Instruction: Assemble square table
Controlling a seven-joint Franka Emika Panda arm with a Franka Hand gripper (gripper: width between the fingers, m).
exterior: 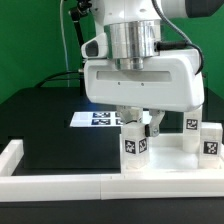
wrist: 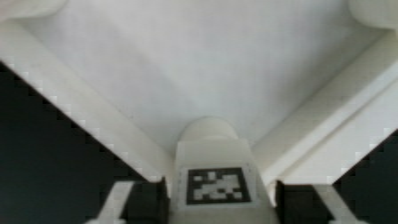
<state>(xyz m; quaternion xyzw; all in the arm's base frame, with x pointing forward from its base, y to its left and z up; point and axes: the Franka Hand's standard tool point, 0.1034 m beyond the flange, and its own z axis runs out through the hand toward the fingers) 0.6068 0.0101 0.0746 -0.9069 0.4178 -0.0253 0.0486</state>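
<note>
At the exterior view's left, the long low white border strip (exterior: 20,155) edges the black tabletop (exterior: 50,115), with the marker board (exterior: 95,119) behind. At centre, your end effector (exterior: 137,128) straddles a short white tagged block leg (exterior: 134,148); the jaws now grip it. Keep it centred and square while turning it. Two more legs (exterior: 201,140) stand right.

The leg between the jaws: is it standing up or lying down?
Standing up. The leg rises straight off the surface, its tag face vertical, in the exterior view.
</note>
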